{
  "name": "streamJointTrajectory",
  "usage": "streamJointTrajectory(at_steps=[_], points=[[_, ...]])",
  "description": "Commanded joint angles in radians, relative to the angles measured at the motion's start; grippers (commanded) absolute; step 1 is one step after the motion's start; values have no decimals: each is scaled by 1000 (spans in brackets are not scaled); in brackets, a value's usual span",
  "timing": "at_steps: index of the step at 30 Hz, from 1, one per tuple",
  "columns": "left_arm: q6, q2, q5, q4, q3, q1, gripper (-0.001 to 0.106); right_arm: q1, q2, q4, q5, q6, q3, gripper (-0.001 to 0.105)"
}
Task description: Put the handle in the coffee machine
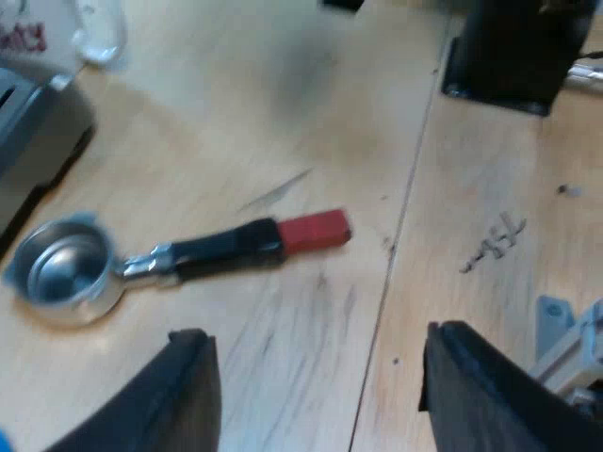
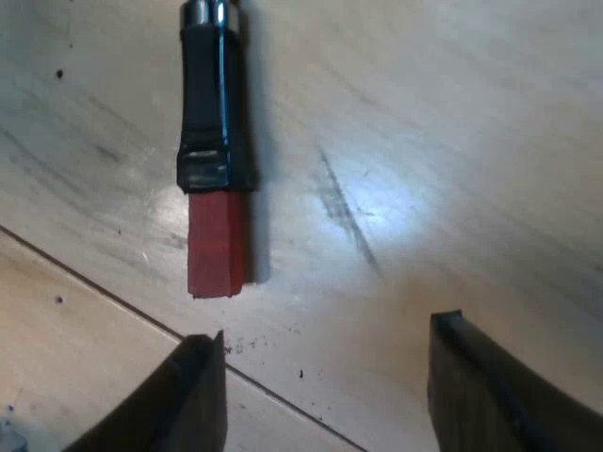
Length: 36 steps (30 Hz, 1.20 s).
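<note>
While left gripper [image 1: 316,344] and right gripper [image 2: 325,334] gape empty, the holder [image 1: 226,248] lies near a cut-off grey body [image 1: 38,141].

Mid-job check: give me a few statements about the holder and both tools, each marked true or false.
1. The holder lies loose on the wooden table. True.
2. The left tool is shut on the handle. False: its fingers are wide apart, hold nothing and are clear of the holder.
3. The holder's basket is heaped with coffee grounds. False: it shows bare metal inside and looks empty.
4. The right tool is open, and the handle's red end lies just ahead of its fingers without touching them. True.
</note>
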Motion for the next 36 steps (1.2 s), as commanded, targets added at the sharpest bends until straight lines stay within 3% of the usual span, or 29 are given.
streamJointTrajectory(at_steps=[1,5,16,22,26,29,32,35,36], points=[[6,26,13,-50,-6,-22,51,21,38,0,6,22,-8,50],[12,65,23,-79,-6,-31,51,46,100,-4,6,52,-8,50],[26,113,21,-91,19,-31,51,100,244,-121,3,59,48,50],[26,113,21,-101,59,-31,51,100,251,-203,3,229,107,50],[26,113,21,-134,90,-31,51,100,251,-239,3,253,155,49],[26,113,25,-141,110,-31,51,100,251,-254,3,253,186,43],[26,113,51,-141,111,-31,51,100,251,-272,6,253,212,27],[26,113,78,-142,111,-31,51,100,251,-307,50,235,219,2],[26,113,79,-142,111,-31,51,100,251,-313,54,229,219,0]])
